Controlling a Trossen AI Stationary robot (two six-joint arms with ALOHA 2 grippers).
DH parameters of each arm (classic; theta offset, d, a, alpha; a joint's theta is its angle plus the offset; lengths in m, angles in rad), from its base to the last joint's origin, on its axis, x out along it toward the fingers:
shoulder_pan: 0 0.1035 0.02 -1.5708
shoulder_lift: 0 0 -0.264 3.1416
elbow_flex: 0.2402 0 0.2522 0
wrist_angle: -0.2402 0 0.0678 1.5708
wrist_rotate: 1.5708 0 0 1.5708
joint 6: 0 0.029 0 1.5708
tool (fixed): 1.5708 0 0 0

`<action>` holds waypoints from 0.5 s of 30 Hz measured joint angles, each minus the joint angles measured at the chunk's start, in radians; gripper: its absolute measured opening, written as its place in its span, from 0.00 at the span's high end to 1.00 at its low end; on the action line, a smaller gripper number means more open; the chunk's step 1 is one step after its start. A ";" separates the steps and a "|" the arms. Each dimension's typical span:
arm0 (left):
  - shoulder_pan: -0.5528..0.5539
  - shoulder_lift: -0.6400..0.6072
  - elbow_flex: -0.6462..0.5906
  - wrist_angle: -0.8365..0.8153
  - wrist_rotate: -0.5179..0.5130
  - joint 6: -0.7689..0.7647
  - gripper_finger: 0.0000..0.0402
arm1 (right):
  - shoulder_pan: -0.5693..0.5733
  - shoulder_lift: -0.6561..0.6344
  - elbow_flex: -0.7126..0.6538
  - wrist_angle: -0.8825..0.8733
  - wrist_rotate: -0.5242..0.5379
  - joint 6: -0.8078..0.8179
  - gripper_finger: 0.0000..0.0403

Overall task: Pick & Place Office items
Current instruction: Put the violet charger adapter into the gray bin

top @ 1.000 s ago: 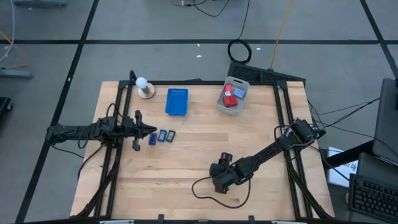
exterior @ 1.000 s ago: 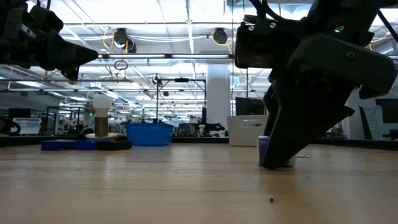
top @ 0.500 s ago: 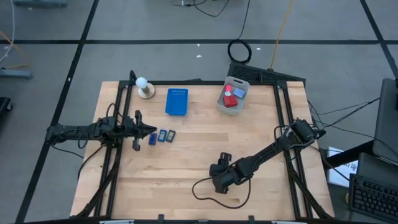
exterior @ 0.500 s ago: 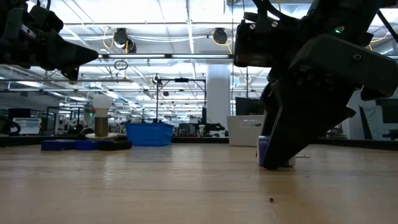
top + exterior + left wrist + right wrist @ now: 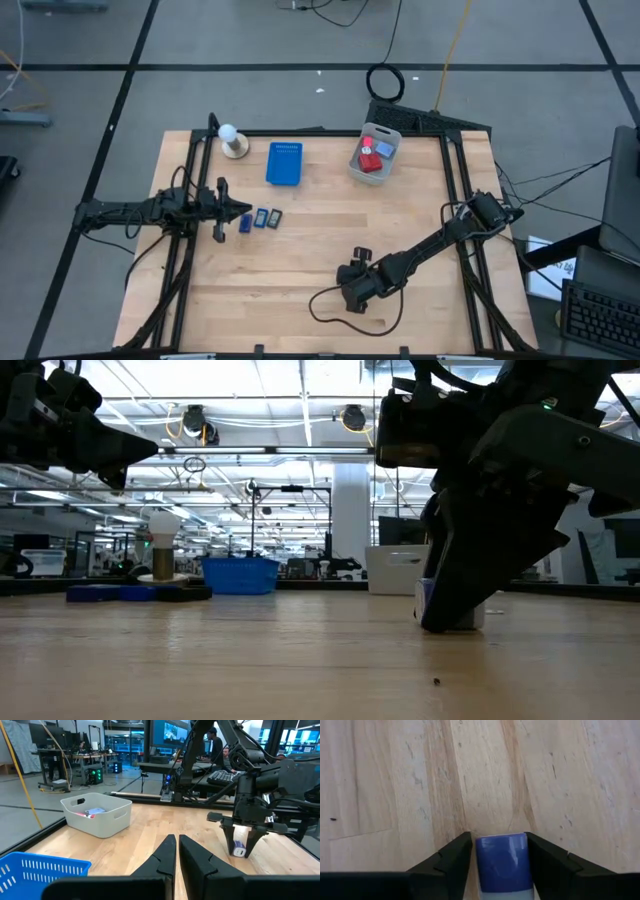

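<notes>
A small stick with a blue end and a white body (image 5: 501,862) lies low on the wooden table near its front middle. My right gripper (image 5: 350,293) slants down over it, its fingers closed against the stick's sides. Three small dark-blue and grey rectangles (image 5: 261,219) lie flat at the table's left. Just to their left, my left gripper (image 5: 238,210) hovers level and shut, holding nothing. A white bin (image 5: 375,153) at the far right holds red and light-blue pieces. My right gripper pinches the stick between its two fingers, which lie on the two long sides of the blue end (image 5: 483,851). The fingers (image 5: 451,856) slant down from the table's right side and lie along the stick. The stick rests on the table (image 5: 450,622).
A blue basket (image 5: 284,163) and a white ball on a round base (image 5: 234,141) stand along the far edge, left of the bin. Bare wood fills the table's middle. A black cable (image 5: 345,318) loops on the table near my right gripper.
My right gripper's fingers have closed in on the stick while the hand has stayed in place. The stick remains on the table.
</notes>
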State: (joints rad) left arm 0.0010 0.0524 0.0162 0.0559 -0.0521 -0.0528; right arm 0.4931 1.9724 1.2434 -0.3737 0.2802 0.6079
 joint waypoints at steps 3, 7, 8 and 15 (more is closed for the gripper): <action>0.000 0.000 0.000 0.000 0.000 0.000 0.95 | 0.000 0.000 0.000 0.000 0.000 -0.001 0.61; 0.000 0.000 0.000 0.000 0.000 0.000 0.95 | 0.000 0.000 0.000 -0.001 0.000 -0.013 0.65; 0.000 0.000 0.000 0.000 0.000 0.000 0.95 | 0.000 0.000 0.000 -0.001 0.000 -0.017 0.65; 0.000 0.000 0.000 0.000 0.000 0.000 0.95 | 0.000 0.000 0.000 -0.001 0.000 -0.023 0.61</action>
State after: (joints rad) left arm 0.0013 0.0522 0.0162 0.0559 -0.0521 -0.0526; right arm 0.4931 1.9724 1.2434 -0.3745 0.2802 0.5851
